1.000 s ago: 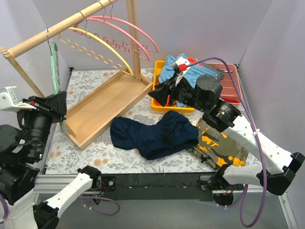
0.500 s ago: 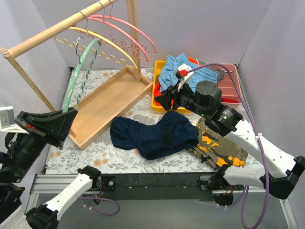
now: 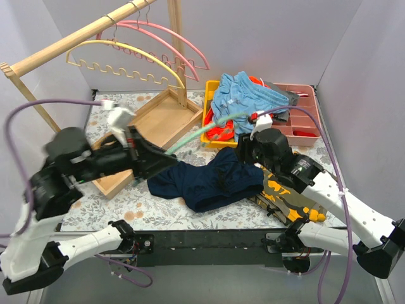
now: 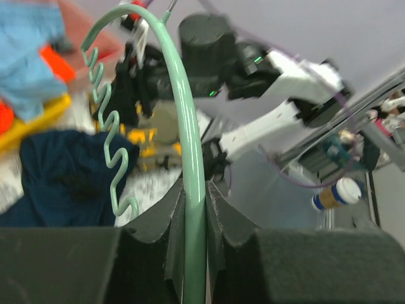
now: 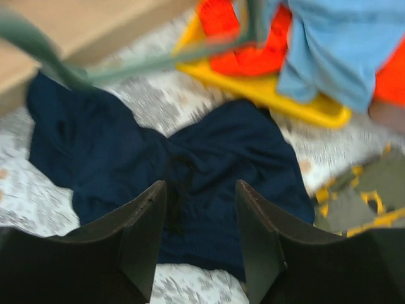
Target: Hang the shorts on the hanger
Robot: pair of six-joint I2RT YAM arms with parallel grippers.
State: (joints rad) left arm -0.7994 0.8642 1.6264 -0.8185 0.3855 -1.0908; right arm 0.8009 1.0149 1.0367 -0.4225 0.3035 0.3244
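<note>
Place: a robot test cell in a lab, not a home.
Enclosure: plain pale grey panel walls [image 3: 266,38] box in one small table on three sides.
Machines: two white-and-black robot arms [image 3: 342,196] stand at a black metal rail [image 3: 209,239] on the table's near edge, trailing purple cables [image 3: 44,102].
Props: a floral-patterned table cover [image 3: 120,199], a light wooden clothes rack [image 3: 69,40] and a yellow plastic bin [image 3: 208,101] of clothes.
Beyond: a lidded paper cup [image 4: 335,195], blurred, in the left wrist view.

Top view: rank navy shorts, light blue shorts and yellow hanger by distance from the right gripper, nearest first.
From the right gripper:
1. Navy shorts: directly beneath its fingers, mid-table.
2. Light blue shorts: behind it, piled in the yellow bin.
3. Yellow hanger: hanging far off at back left.
</note>
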